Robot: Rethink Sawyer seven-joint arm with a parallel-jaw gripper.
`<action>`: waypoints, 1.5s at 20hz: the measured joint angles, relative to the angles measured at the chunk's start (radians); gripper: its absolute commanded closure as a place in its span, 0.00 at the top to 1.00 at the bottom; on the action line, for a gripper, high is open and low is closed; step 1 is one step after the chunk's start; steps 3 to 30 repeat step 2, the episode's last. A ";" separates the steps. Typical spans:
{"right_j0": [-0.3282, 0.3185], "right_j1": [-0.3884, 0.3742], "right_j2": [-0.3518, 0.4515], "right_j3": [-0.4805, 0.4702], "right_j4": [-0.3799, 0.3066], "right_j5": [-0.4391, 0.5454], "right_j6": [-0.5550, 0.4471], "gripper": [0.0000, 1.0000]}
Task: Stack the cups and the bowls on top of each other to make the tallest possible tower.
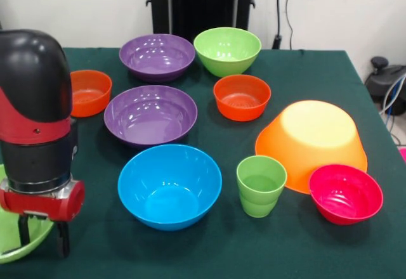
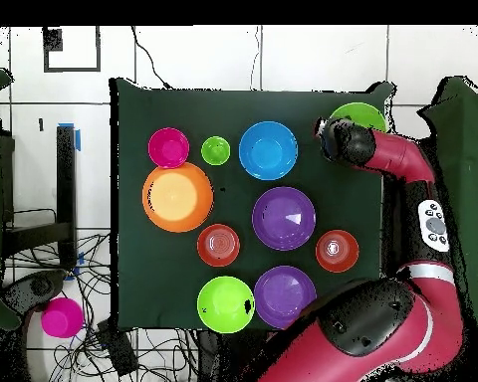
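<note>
At the near left corner of the table [image 1: 298,70], the gripper [image 1: 43,238] hangs over a lime bowl [image 1: 19,244], its two fingers parted around the rim, one inside and one outside. Every container is empty. Near centre sits the blue bowl [image 1: 169,186], with the cup [image 1: 261,185] just right of it. Beyond the cup the big orange bowl [image 1: 312,141] lies upturned, touching the pink bowl [image 1: 346,193]. Farther back stand two purple bowls [image 1: 150,115] [image 1: 157,56], two small orange ones [image 1: 242,96] [image 1: 89,92] and another lime bowl [image 1: 227,50].

The red and black arm [image 1: 35,114] hangs down, wrist slightly tilted. Below it the gripper [image 1: 43,236] points downward, and its two dark fingers [image 1: 63,238] stand apart, holding nothing.
</note>
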 measured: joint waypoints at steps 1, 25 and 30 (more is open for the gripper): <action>0.000 0.003 0.003 -0.002 0.000 -0.008 0.000 1.00; 0.002 0.008 0.008 -0.011 0.002 -0.016 0.000 1.00; 0.002 0.008 0.008 -0.011 0.002 -0.016 0.000 1.00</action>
